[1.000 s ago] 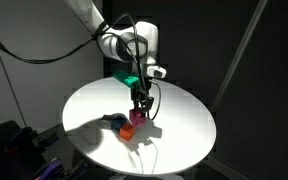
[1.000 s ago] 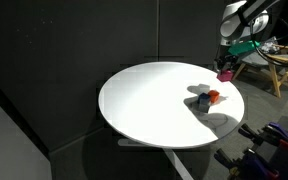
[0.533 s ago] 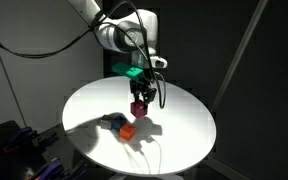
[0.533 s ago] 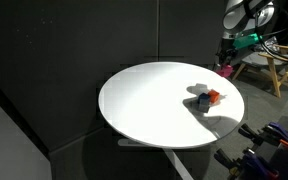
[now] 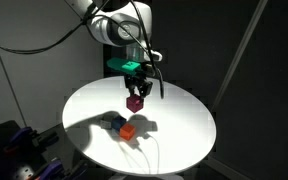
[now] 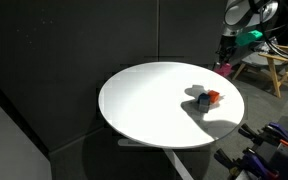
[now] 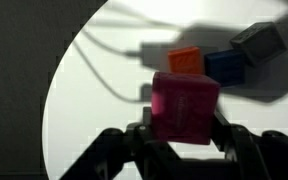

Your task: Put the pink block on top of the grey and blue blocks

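The gripper [image 5: 135, 96] hangs above the round white table [image 5: 189, 125] with its 2 fingers [image 7: 136, 138] pressed against opposite sides of the pink block [image 5: 135, 103]. The block is pinched between them and held clear of the tabletop. In the wrist view the pink block [image 7: 184, 107] fills the near centre. Beyond it, on the table, sit 3 cubes in 1 tight cluster: an orange cube [image 7: 185, 60], the blue block [image 7: 224, 66] just to its right and touching it, and the grey block [image 7: 259, 42] farther right, turned at an angle. In an exterior view the orange cube [image 5: 128, 131] and blue block [image 5: 115, 123] lie below the held block and to its left, apart from it.
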{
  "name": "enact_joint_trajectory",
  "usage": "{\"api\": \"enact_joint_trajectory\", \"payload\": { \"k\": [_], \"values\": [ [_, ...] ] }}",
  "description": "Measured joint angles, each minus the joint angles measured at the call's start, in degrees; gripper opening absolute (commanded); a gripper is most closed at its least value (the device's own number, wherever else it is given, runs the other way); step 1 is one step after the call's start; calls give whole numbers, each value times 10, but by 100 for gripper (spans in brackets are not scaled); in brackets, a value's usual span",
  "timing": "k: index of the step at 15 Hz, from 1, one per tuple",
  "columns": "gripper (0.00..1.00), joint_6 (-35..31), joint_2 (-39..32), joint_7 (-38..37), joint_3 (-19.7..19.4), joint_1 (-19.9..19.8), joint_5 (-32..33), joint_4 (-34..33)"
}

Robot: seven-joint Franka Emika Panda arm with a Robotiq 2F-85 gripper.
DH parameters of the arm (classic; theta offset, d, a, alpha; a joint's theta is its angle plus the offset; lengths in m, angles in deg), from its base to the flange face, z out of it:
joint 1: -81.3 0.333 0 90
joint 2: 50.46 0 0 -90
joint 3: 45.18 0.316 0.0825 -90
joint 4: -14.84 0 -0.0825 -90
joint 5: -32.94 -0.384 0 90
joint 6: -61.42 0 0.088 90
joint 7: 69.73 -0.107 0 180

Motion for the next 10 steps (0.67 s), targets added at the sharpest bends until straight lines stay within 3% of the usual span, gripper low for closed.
{"api": "enact_joint_trajectory", "payload": {
  "k": [10],
  "values": [
    [31,-1,12,0,33,22,2,26]
  ]
}}
